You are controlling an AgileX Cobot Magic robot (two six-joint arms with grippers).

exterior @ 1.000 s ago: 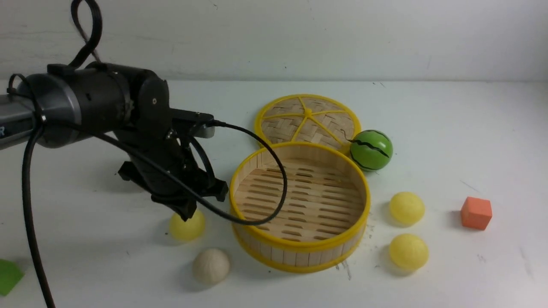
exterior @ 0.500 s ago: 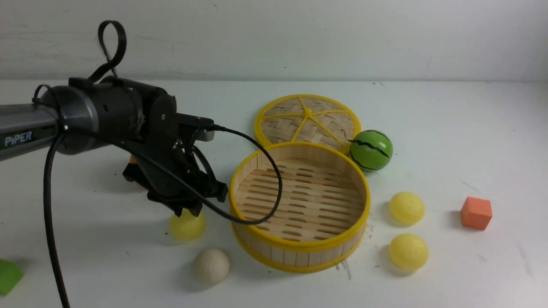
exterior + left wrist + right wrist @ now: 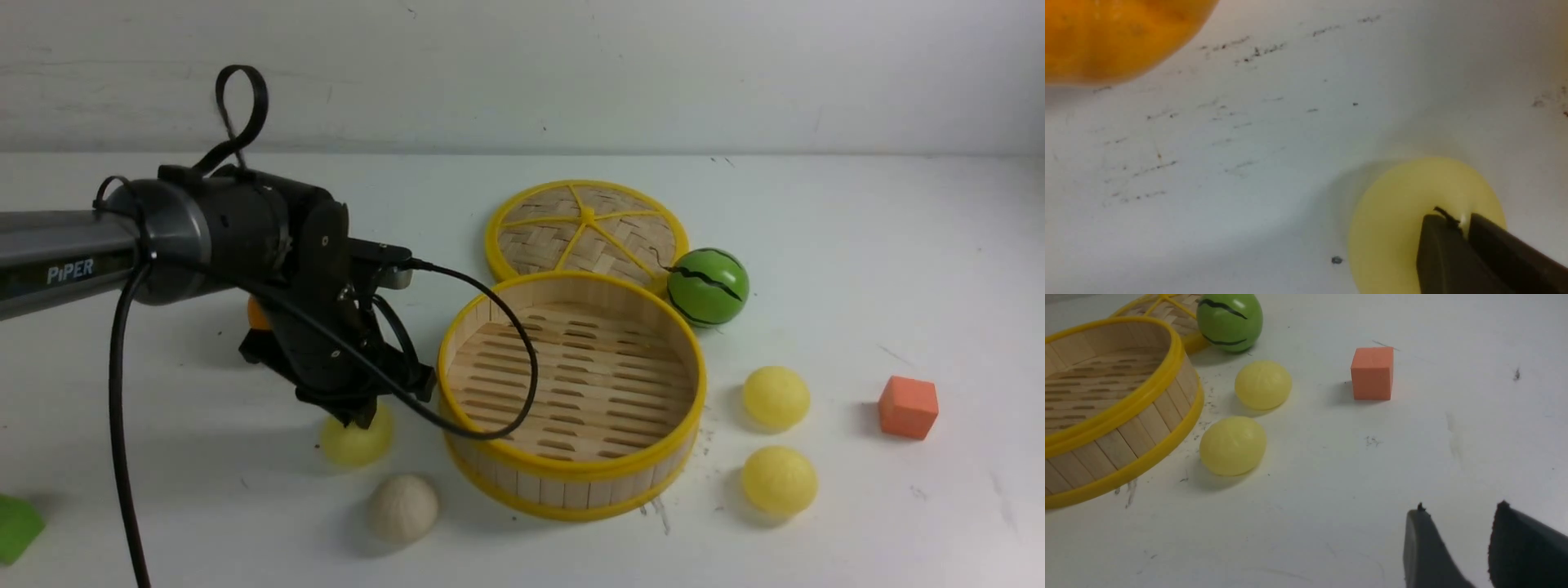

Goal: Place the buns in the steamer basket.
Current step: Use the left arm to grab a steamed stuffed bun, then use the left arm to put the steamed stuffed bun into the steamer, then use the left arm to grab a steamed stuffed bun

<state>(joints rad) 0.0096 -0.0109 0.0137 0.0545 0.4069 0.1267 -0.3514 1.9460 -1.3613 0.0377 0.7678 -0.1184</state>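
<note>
Resting on the table just left of the steamer basket (image 3: 571, 482), a yellow bun (image 3: 357, 441) is overhung by the left gripper (image 3: 1466, 222), its jaws closed together. The beige bun (image 3: 404, 509) is seen nearer the camera. Two yellow buns (image 3: 777, 439) are set right of the basket. The right gripper's (image 3: 1461, 510) jaws are parted.

I see pale yellow on three buns (image 3: 776, 398) and beige on one (image 3: 404, 509). My steamer basket (image 3: 572, 465) has yellow rims.
</note>
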